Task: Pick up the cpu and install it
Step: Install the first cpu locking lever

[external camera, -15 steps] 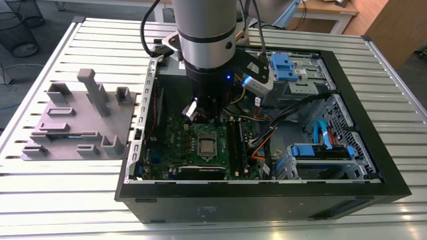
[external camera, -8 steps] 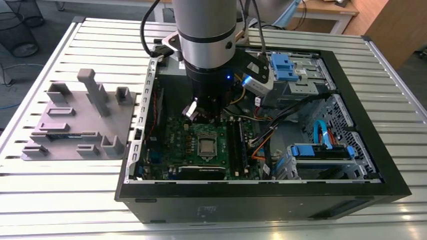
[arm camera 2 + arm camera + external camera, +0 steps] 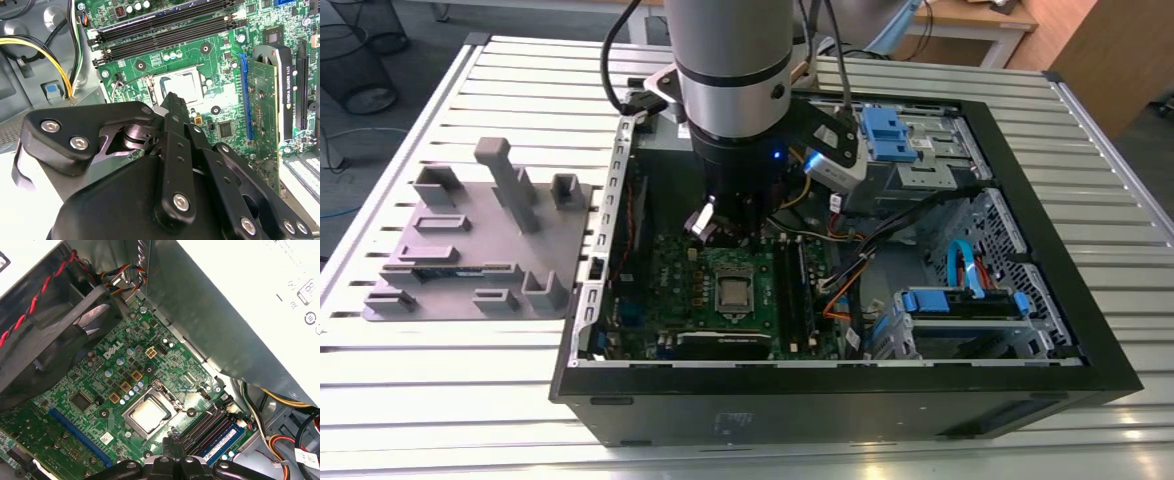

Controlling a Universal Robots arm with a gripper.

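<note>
Since the cpu [image 3: 148,416] already lies flat in its socket [image 3: 150,412] mid-board, the gripper [image 3: 172,102] hangs just above it w/ nothing held; fingers look pressed together.

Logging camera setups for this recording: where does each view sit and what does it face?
Exterior view: off the arm, above, facing the open black computer case; arm over the green motherboard.
First wrist view: on the arm, facing the shiny square cpu in its socket; hand at the edge.
Second wrist view: behind the hand.
All share the cpu.
</note>
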